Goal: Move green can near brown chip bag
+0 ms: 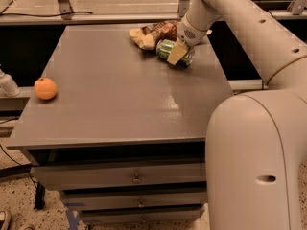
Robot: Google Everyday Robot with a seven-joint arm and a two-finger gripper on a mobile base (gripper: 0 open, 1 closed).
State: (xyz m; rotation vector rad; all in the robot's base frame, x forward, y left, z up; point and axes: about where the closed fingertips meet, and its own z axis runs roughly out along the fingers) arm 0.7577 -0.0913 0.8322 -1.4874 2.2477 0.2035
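Gripper (pixel 178 56) opening around green can (pixel 165 48), brown chip bag (pixel 156 32) just beside at 11 o'clock (near table's (pixel 120 109) far edge). Open tabletop toward 7; orange (pixel 45 88) by 9 o'clock edge.

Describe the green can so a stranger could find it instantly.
On the grey table, near its far edge, just right of centre, lies the brown chip bag. Just in front of it, at the pincer, is the green can: shiny green metal, unlike the crinkled bag.
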